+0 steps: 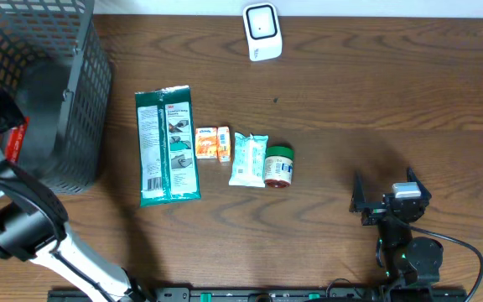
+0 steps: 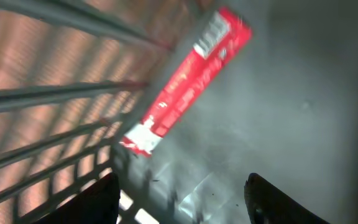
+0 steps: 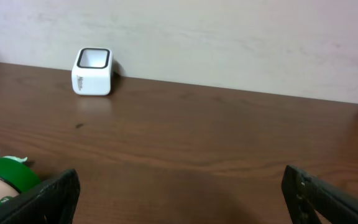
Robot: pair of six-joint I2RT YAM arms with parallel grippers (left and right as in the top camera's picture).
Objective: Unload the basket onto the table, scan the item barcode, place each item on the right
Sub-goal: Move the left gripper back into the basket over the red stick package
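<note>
Left gripper (image 2: 179,196) hangs inside the wire basket (image 1: 86,92) at the table (image 1: 350,101)'s left edge, jaws open, clear of the red box (image 2: 185,84). Right gripper (image 1: 388,195) sits near the front edge, jaws wide open.

A dark brown wooden surface (image 1: 367,92) is seen, marked by long grain that runs from side to side. A dull sheen is laid on it by diffuse light, and only soft-edged shadows are cast on the wood. Its far edge is met by a plain, pale off-white wall (image 3: 229,37), which is faintly mottled and evenly lit.
</note>
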